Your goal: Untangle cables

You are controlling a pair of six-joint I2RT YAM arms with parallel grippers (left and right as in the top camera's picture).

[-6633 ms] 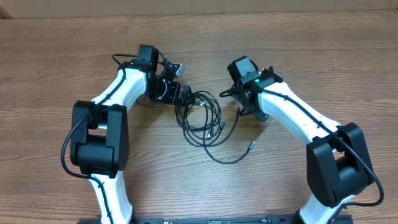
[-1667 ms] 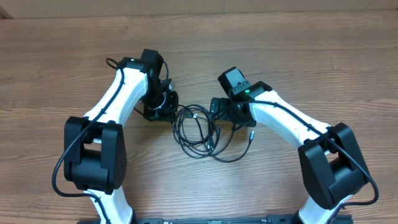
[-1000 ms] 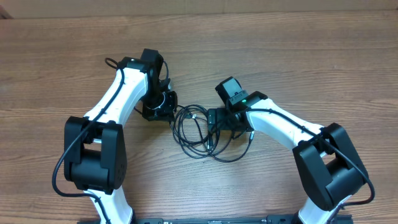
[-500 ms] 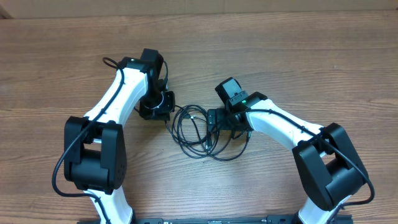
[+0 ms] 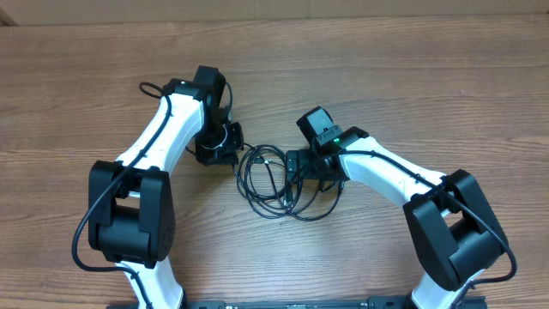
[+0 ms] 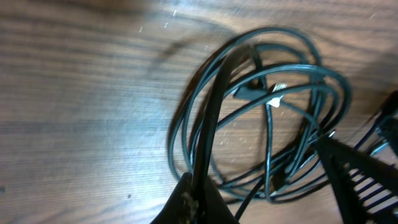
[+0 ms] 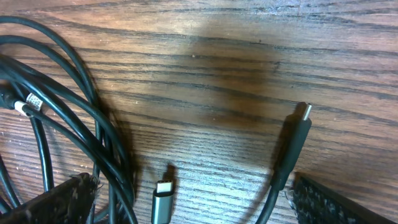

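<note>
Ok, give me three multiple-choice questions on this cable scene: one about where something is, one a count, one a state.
1. Where do the cables lie?
A. Between the left gripper and the right gripper
B. At the table's far left edge
C. Behind the right arm's base

2. How many plug tips show in the right wrist view?
A. One
B. Two
C. Four

3. How do the right gripper's fingers stand?
A. Wide apart
B. Closed on a plug
C. Out of view

Answers: 1 A, the overhead view shows the loops between them. 2 B, one is silver-grey and one black. 3 A, one finger sits at each bottom corner.
</note>
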